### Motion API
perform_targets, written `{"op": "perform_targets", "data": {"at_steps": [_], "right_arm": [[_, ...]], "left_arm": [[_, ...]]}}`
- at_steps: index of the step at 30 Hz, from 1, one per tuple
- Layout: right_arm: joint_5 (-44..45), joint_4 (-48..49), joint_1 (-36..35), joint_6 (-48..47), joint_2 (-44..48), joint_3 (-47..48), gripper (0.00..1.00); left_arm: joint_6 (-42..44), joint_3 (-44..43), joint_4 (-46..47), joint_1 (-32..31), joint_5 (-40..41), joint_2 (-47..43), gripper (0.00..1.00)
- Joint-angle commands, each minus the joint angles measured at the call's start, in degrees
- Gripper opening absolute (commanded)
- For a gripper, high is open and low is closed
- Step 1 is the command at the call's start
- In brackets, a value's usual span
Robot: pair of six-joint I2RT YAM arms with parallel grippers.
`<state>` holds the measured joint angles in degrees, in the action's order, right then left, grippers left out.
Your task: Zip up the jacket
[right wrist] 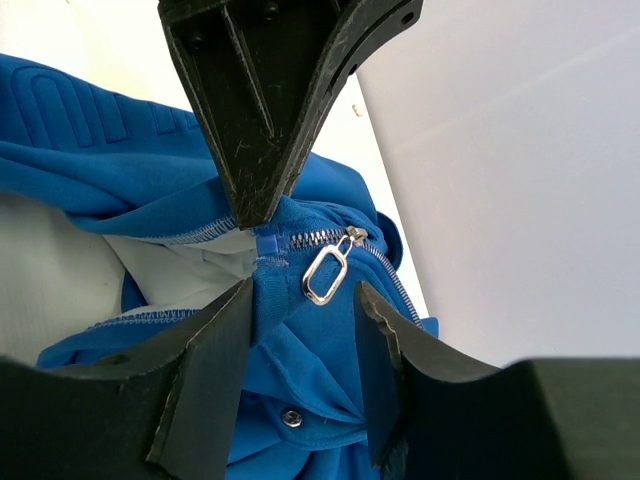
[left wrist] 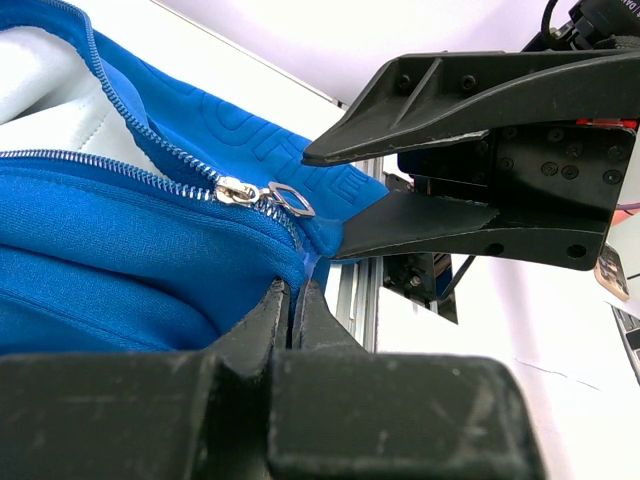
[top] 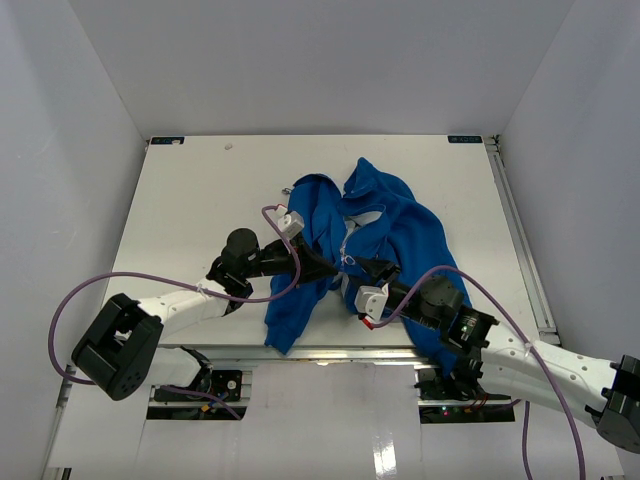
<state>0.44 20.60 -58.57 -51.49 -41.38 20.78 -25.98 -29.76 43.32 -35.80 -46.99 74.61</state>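
Left gripper [left wrist: 297, 295] clamped on the jacket [left wrist: 120, 250] hem, the wide right gripper [right wrist: 303, 300] should pinch the zipper pull [right wrist: 325, 273] lying between its fingers [right wrist: 215, 365].

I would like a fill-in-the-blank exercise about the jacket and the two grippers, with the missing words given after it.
1. The jacket is ___ in colour.
2. The left gripper is ___ on the jacket's fabric beside the zipper pull.
3. The right gripper is ___, holding nothing, near the pull.
Missing words: blue; shut; open.
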Motion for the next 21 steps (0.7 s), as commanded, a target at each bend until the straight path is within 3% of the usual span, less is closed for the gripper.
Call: {"op": "perform_targets", "data": {"at_steps": [1, 11, 21], "right_arm": [[0.79, 1.29, 0.12, 0.69, 0.41, 1.95, 0.49], [-5.45, -0.64, -0.04, 2.0, 3.65, 1.7, 0.51], [-0.64, 4.68, -0.05, 2.96, -3.26, 2.85, 0.49]], "left_arm": [[0.14, -1.18, -0.25, 0.03, -1.43, -1.31, 0.0], [0.64, -1.29, -0.85, 0.03, -0.91, -1.53, 0.0], [0.41, -1.18, -0.6, 0.03, -1.16, -1.75, 0.0]]}}
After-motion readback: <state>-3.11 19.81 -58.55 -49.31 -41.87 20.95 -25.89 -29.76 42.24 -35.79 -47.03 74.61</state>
